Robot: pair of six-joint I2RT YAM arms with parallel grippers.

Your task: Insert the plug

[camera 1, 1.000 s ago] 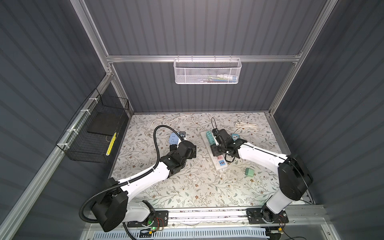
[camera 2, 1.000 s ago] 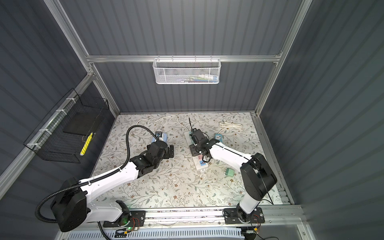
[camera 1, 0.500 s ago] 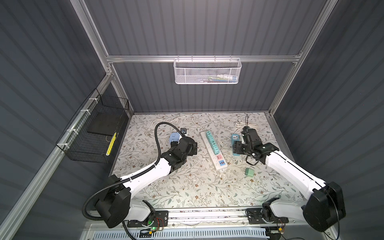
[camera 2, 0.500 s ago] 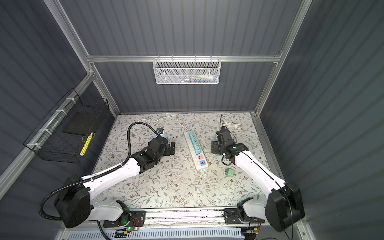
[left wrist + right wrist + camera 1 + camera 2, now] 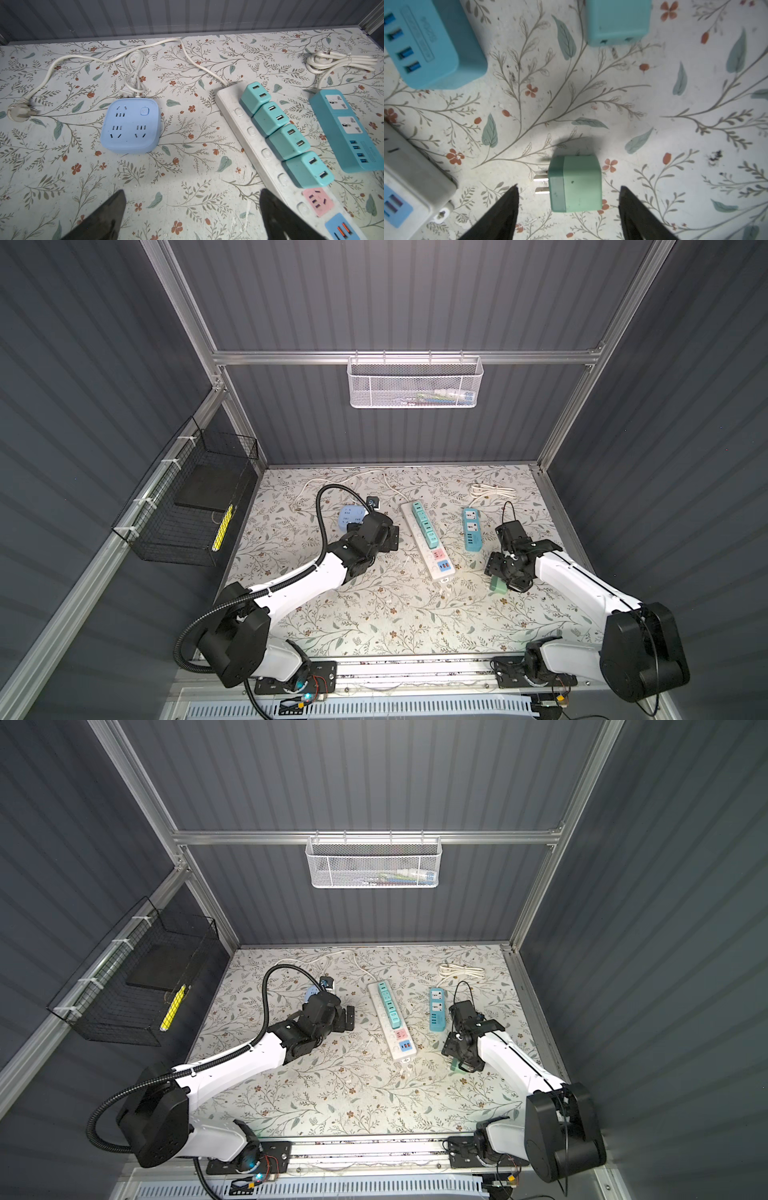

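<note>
Plug [image 5: 575,184] lies clear between parted fingers [image 5: 504,212] of right end effector [image 5: 569,187].

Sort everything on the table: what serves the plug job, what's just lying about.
Job: mint-green cube plug; long white plastic power strip; right gripper, open astride it.
Lying about: pale blue square socket block; short teal power strip; coiled white cable.
</note>
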